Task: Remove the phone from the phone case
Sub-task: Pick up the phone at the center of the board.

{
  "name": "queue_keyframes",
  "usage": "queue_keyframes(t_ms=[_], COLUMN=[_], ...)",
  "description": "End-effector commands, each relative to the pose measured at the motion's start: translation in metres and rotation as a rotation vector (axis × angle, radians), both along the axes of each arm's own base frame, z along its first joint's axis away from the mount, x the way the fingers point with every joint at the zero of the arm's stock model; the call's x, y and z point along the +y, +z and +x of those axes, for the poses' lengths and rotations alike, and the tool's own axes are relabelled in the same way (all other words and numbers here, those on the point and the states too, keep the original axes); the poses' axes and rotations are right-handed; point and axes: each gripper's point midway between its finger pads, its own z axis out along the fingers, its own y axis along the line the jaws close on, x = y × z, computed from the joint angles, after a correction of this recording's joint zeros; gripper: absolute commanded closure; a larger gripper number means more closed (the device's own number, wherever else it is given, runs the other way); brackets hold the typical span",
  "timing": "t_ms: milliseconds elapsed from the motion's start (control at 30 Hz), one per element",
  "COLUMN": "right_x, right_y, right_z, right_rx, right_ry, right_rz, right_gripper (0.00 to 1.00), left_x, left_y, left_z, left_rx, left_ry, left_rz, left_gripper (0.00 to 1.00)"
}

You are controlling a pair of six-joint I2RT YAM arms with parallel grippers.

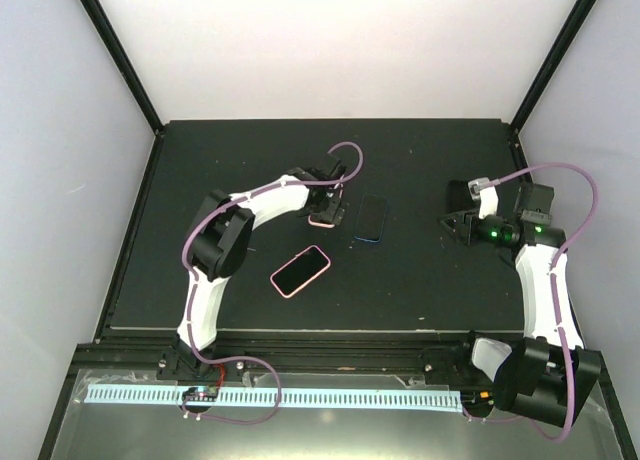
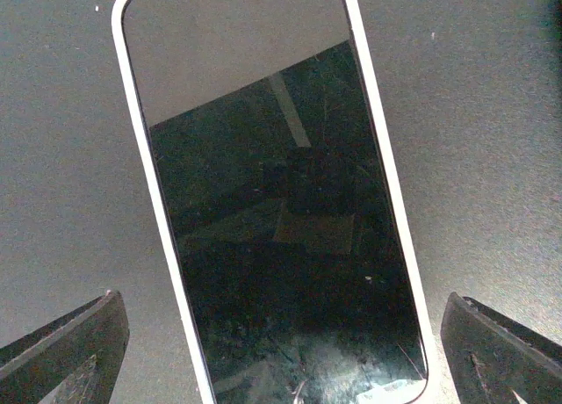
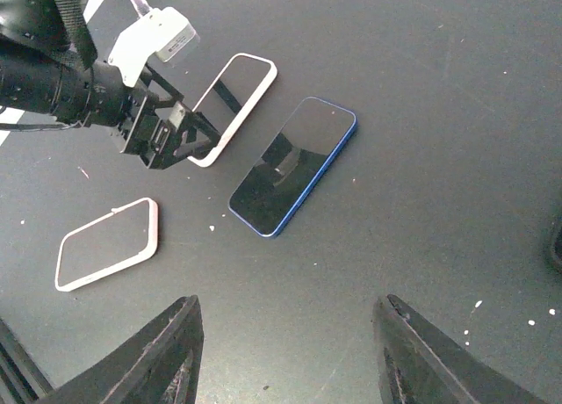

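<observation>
Room: white walls (image 1: 330,50) close in the left, far and right sides, with black posts at the corners.
Desk: the dark matte desk (image 1: 250,160) fills the middle of the top view; pale specks are scattered over it.
Left arm: the left arm (image 1: 225,240) rises from the near left edge and bends right toward the middle of the desk, with a lilac cable looped along it.
Right arm: the right arm (image 1: 545,280) stands at the near right, its wrist turned left and green lights lit on it.
Left tool: the left tool (image 3: 189,145) is spread as wide as it goes and holds nothing. Its fingers (image 2: 75,347) stand on either side of the phone's end, clear of the rim.
Right tool: the right tool (image 3: 288,309) is about half spread with only bare desk between the fingers. It hangs well to the right of the phones.
Phone: the phone (image 2: 281,211) lies flat near the desk's middle, screen up and glossy, under the left tool.
Case: the white case (image 2: 158,193) is seated round the phone's edge on both long sides.
Blue phone: the blue phone (image 3: 292,165) lies flat just right of the cased one, not touching it.
Pink case: the pink case (image 3: 107,243) lies nearer and a little to the left, apart from both. Whether it holds a phone I cannot tell.
</observation>
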Motion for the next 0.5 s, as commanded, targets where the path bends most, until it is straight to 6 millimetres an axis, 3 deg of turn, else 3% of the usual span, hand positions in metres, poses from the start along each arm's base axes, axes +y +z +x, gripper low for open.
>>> queue_keyframes(t_ms=[0, 267, 467], right_x=[0.001, 0.001, 0.000], right_y=[0.010, 0.006, 0.003], right_z=[0.000, 0.000, 0.000], right_rx=[-0.037, -0.015, -0.010], right_ry=[0.016, 0.023, 0.021], right_rz=[-0.013, -0.013, -0.022], right_gripper=[0.46, 0.46, 0.46], left_x=[-0.008, -0.004, -0.002], left_y=[-0.012, -0.031, -0.050], left_z=[0.000, 0.006, 0.001], left_rx=[0.069, 0.098, 0.170], left_ry=[-0.014, 0.002, 0.016], left_rz=[-0.044, 0.016, 0.060], left_gripper=[0.01, 0.01, 0.14])
